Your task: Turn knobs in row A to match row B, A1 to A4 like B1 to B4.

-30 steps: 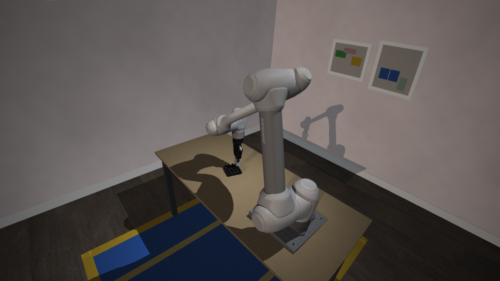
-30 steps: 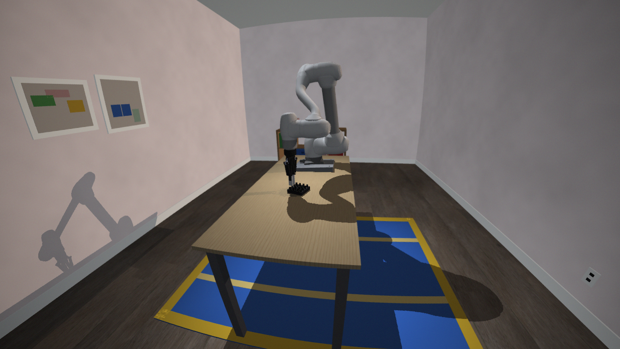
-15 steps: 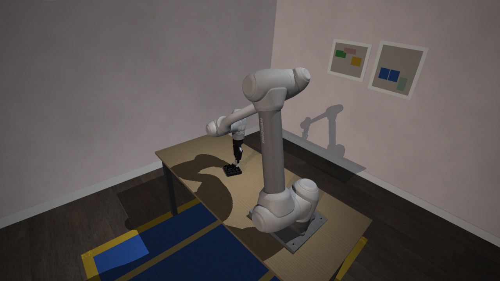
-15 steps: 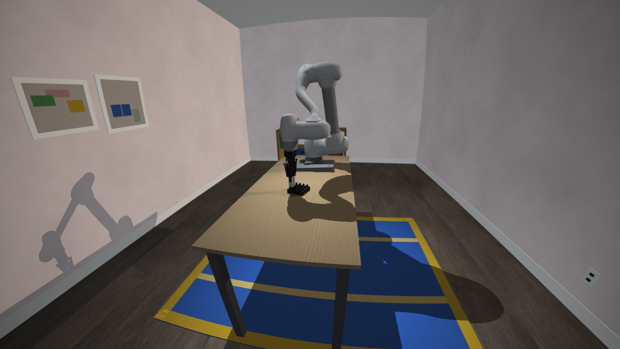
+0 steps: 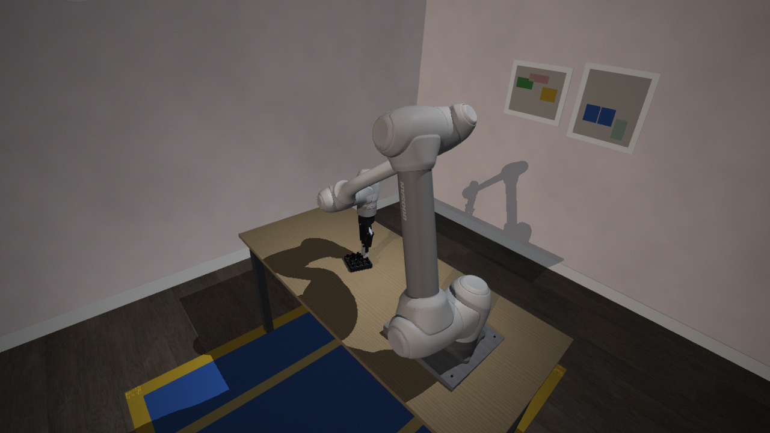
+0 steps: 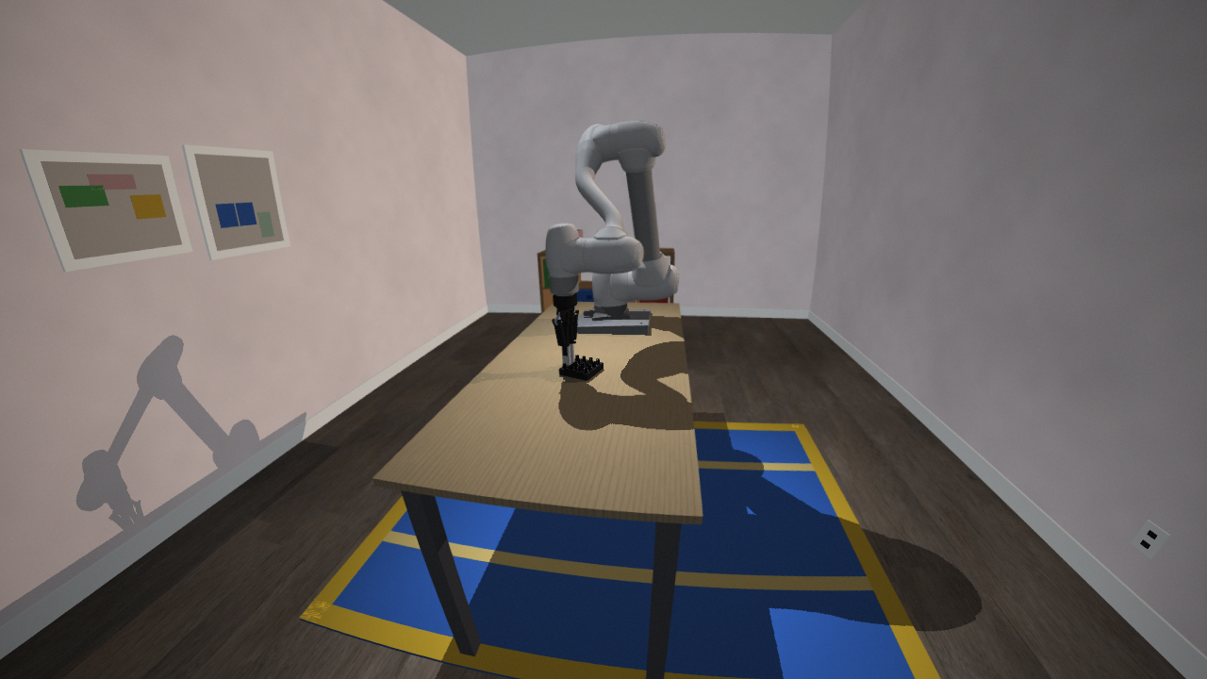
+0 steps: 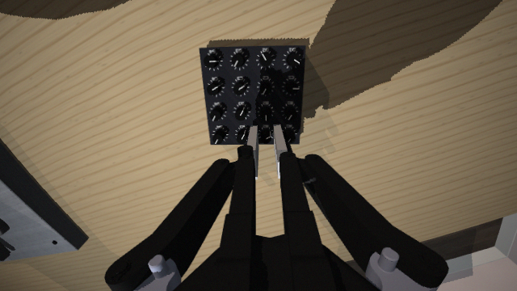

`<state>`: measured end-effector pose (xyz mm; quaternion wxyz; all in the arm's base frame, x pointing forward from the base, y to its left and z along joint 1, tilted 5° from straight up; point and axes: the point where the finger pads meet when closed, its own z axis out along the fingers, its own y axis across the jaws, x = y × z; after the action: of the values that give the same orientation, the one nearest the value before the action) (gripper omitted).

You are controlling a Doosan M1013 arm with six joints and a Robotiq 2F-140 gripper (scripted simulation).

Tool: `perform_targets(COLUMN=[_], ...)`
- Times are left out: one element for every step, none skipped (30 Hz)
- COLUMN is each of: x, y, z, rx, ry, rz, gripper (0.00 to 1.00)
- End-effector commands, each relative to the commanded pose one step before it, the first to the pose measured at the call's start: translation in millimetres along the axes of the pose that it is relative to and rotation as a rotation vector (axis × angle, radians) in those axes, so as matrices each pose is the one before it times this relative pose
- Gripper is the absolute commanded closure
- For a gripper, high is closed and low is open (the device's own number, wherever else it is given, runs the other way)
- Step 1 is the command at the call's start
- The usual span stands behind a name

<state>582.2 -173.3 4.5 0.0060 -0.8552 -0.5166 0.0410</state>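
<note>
"Pale walls meet a dark plank floor (image 5: pixel 97 387) (image 6: pixel 759 355), and a wood-grained table (image 5: pixel 312 215) (image 6: pixel 539 447) (image 7: pixel 133 101) carries everything I work on. Where's your tool?"

"At the rear row of the knob box (image 5: pixel 359 266) (image 6: pixel 582 372) (image 7: pixel 253 98). My Robotiq gripper (image 5: pixel 365 255) (image 6: pixel 569 363) (image 7: pixel 266 136) points down there, its light fingertips drawn near one another, with a narrow gap between them."

"Pinching something?"

"They stand on either side of knob A2 (image 7: pixel 266 137). Whether they touch it, I cannot tell."

"And its neighbours?"

"A1 (image 7: pixel 289 135) and A3 (image 7: pixel 242 133) sit just beside my fingers, each partly covered. A4 (image 7: pixel 220 135) is farther along that row, in plain sight. Row B comes next toward the front, then the other two rows. Shadow darkens part of the box's top; the printed names are too small for me to read."

"How does the box lie?"

"Flat on the table, knobs up."

"What's beyond it?"

"My white Doosan arm (image 5: pixel 420 231) (image 6: pixel 643 207) reaches over from its grey base plate (image 5: pixel 494 337) (image 6: pixel 639 328) (image 7: pixel 66 244), well apart from the box on the same table. Lower than the box, on the floor, lies a blue mat with yellow bands (image 5: pixel 285 403) (image 6: pixel 590 544). Two framed pictures (image 5: pixel 538 92) (image 5: pixel 612 107) (image 6: pixel 109 208) (image 6: pixel 236 202) hang on a wall well away from the box."

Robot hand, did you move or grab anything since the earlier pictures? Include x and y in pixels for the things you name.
The gripper (image 5: pixel 365 255) (image 6: pixel 568 363) (image 7: pixel 266 136) moved down a little, toward the rear row of the knob box (image 5: pixel 358 261) (image 6: pixel 581 370) (image 7: pixel 254 99). I can't see anything grabbed or let go. The box looks to be in the same spot on the table (image 5: pixel 323 215) (image 6: pixel 548 455) (image 7: pixel 133 101).
</note>
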Motion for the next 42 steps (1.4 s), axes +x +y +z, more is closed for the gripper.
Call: perform_targets(x=[0.04,0.00,0.00,0.00,0.00,0.00,0.00,0.00,0.00,0.00,0.00,0.00,0.00,0.00,0.00,0.00,0.00,0.00,0.00,0.00,0.00,0.00,0.00,0.00,0.00,0.00,0.00,0.00,0.00,0.00,0.00,0.00,0.00,0.00,0.00,0.00,0.00,0.00,0.00,0.00,0.00,0.00], y=[-0.01,0.00,0.00,0.00,0.00,0.00,0.00,0.00,0.00,0.00,0.00,0.00,0.00,0.00,0.00,0.00,0.00,0.00,0.00,0.00,0.00,0.00,0.00,0.00,0.00,0.00,0.00,0.00,0.00,0.00,0.00,0.00,0.00,0.00,0.00,0.00,0.00,0.00,0.00,0.00,0.00,0.00], z=[-0.09,0.00,0.00,0.00,0.00,0.00,0.00,0.00,0.00,0.00,0.00,0.00,0.00,0.00,0.00,0.00,0.00,0.00,0.00,0.00,0.00,0.00,0.00,0.00,0.00,0.00,0.00,0.00,0.00,0.00,0.00,0.00,0.00,0.00,0.00,0.00,0.00,0.00,0.00,0.00,0.00,0.00], rx=[-0.00007,0.00000,0.00000,0.00000,0.00000,0.00000,0.00000,0.00000,0.00000,0.00000,0.00000,0.00000,0.00000,0.00000,0.00000,0.00000,0.00000,0.00000,0.00000,0.00000,0.00000,0.00000,0.00000,0.00000,0.00000,0.00000,0.00000,0.00000,0.00000,0.00000,0.00000,0.00000,0.00000,0.00000,0.00000,0.00000,0.00000,0.00000,0.00000,0.00000,0.00000,0.00000], ry=[0.00019,0.00000,0.00000,0.00000,0.00000,0.00000,0.00000,0.00000,0.00000,0.00000,0.00000,0.00000,0.00000,0.00000,0.00000,0.00000,0.00000,0.00000,0.00000,0.00000,0.00000,0.00000,0.00000,0.00000,0.00000,0.00000,0.00000,0.00000,0.00000,0.00000,0.00000,0.00000,0.00000,0.00000,0.00000,0.00000,0.00000,0.00000,0.00000,0.00000,0.00000,0.00000], rz=[-0.00003,0.00000,0.00000,0.00000,0.00000,0.00000,0.00000,0.00000,0.00000,0.00000,0.00000,0.00000,0.00000,0.00000,0.00000,0.00000,0.00000,0.00000,0.00000,0.00000,0.00000,0.00000,0.00000,0.00000,0.00000,0.00000,0.00000,0.00000,0.00000,0.00000,0.00000,0.00000,0.00000,0.00000,0.00000,0.00000,0.00000,0.00000,0.00000,0.00000,0.00000,0.00000], gripper=[0.88,0.88,0.88,0.88,0.88,0.88,0.88,0.88,0.88,0.88,0.88,0.88,0.88,0.88,0.88,0.88,0.88,0.88,0.88,0.88,0.88,0.88,0.88,0.88,0.88,0.88,0.88,0.88,0.88,0.88,0.88,0.88,0.88,0.95,0.95,0.95,0.95,0.95,0.95,0.95,0.95,0.95])
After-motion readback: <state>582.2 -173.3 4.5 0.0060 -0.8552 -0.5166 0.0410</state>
